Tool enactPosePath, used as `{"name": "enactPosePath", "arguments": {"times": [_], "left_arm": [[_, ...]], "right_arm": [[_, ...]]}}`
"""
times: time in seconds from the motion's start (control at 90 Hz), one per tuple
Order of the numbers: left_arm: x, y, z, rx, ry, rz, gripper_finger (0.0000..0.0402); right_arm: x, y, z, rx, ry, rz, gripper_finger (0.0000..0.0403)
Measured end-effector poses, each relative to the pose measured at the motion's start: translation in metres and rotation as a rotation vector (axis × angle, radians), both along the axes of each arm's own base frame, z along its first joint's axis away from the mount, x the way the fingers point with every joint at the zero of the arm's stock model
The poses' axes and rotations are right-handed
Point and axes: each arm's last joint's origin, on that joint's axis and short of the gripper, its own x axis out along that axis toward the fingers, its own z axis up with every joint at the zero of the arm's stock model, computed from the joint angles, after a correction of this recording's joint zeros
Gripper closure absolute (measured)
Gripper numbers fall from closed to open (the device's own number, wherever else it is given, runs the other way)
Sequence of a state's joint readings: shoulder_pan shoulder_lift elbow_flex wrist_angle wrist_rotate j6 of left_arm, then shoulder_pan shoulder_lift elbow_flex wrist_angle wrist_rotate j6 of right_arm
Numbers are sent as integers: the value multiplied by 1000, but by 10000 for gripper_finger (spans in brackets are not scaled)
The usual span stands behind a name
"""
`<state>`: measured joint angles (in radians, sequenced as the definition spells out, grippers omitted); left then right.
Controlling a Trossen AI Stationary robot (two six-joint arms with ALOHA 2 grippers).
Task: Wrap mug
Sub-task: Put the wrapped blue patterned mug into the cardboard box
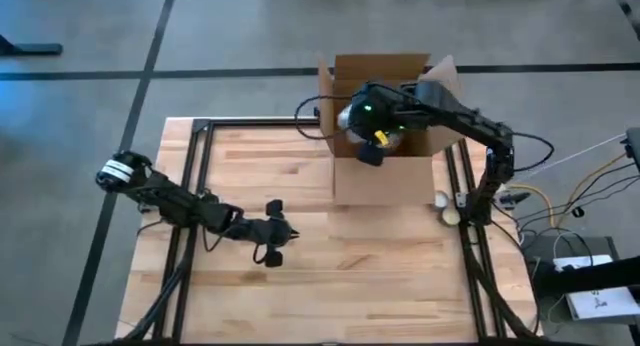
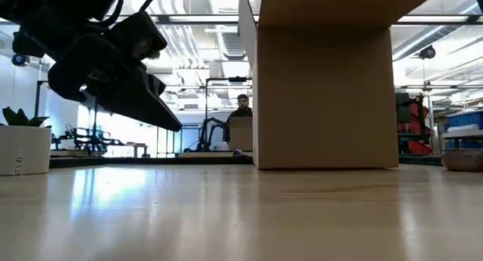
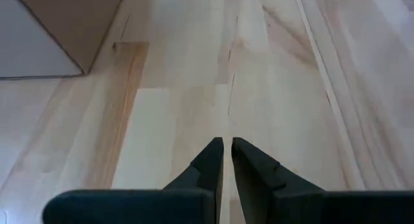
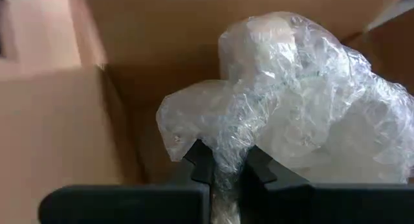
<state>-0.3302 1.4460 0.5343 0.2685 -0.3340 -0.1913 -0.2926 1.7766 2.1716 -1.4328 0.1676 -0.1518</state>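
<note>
The mug shows only as a white shape wrapped in clear bubble wrap, inside the open cardboard box at the table's far right. My right gripper reaches down into the box and is shut on the wrap. In the high view the bundle shows beside the arm. My left gripper hovers shut over bare wood near the table's middle, holding nothing. My right gripper pinches a bunched fold of the bubble wrap between its two fingers, at the bundle's edge. The wrapped mug sits just beyond the fingers, inside the box; what it rests on is hidden.
The box's flaps stand open around the right arm. A small pale object lies by the table's right rail. In the low view a white planter stands at the left, and a person sits far behind the table.
</note>
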Motion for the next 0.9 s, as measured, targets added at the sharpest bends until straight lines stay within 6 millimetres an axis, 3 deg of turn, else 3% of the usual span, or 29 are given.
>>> {"name": "enactPosePath", "arguments": {"times": [0.256,0.467,0.578,0.711,0.9], "left_arm": [[-1,0,-2,28,23,-15,381],[-6,3,-7,78,89,-4,381],[-6,5,-6,142,87,32,381],[-6,6,-1,199,71,46,381],[-1,8,23,236,-16,75,381]], "right_arm": [[12,-46,-55,131,137,5,394],[22,-76,-89,301,122,27,394],[30,-78,-106,445,109,31,394],[47,-65,-116,601,40,89,394],[61,-47,-102,594,-75,261,394]]}}
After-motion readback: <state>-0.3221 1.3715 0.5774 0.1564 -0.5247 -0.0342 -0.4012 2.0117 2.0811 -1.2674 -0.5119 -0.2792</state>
